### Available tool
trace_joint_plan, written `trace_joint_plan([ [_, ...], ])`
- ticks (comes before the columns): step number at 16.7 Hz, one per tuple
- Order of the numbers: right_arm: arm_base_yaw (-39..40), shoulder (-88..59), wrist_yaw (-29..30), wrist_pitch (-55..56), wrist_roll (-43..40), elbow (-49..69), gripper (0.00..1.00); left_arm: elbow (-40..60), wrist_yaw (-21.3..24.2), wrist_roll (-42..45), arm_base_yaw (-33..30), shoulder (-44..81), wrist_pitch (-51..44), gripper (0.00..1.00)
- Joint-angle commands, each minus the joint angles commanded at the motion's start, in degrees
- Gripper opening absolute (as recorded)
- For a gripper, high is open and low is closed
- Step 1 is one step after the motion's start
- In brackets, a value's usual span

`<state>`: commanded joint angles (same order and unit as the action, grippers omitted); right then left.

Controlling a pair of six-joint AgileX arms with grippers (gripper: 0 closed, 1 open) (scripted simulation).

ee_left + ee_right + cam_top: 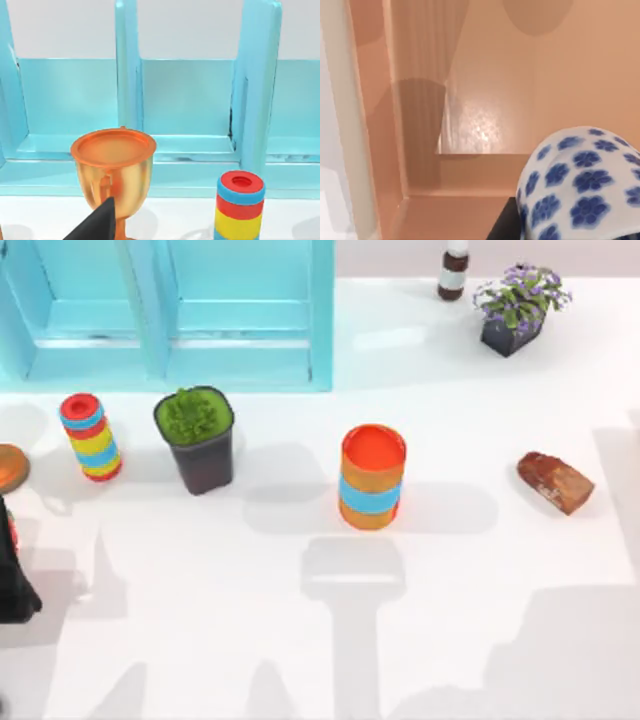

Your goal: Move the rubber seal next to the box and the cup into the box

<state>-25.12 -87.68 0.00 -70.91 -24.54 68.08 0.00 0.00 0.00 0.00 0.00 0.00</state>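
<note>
The cup [580, 185], white with blue flowers, hangs close in the right wrist view over the inside of the peach-coloured box [420, 175]. My right gripper [570, 232] is shut on the cup, and one dark finger [502, 227] shows under it. The rubber seal [555, 481], a reddish-brown oblong block, lies flat on the white table at the right of the top view. My left gripper [14, 585] stays parked at the table's left edge, far from both things.
A teal shelf unit [170, 350] spans the back left. In front of it stand a striped ring stack [90, 437], a dark pot with a green plant [197, 440], an orange cylinder with a blue band [372, 477] and an orange goblet [113, 170]. A purple flower pot [515, 310] and a bottle [454, 270] stand back right.
</note>
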Motion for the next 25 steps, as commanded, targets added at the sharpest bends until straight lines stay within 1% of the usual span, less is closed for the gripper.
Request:
trace_joint_plan([
  [3,-7.34,-0.02,0.0,1.19,-7.35,-1.05,0.0,0.0,0.0,0.0,0.0,0.0,0.0,1.0],
  [5,-9.18,0.15,0.0,1.73,-9.18,-1.63,0.0,0.0,0.0,0.0,0.0,0.0,0.0,1.0],
  [11,-9.24,0.36,-0.37,2.33,-9.28,-1.63,0.0,0.0,0.0,0.0,0.0,0.0,0.0,1.0],
  [18,-11.04,-0.52,-2.34,12.46,-10.33,-6.5,0.0,0.0,0.0,0.0,0.0,0.0,0.0,1.0],
  [25,-9.08,-3.49,0.0,17.09,-9.03,-13.34,0.0,0.0,0.0,0.0,0.0,0.0,0.0,1.0],
])
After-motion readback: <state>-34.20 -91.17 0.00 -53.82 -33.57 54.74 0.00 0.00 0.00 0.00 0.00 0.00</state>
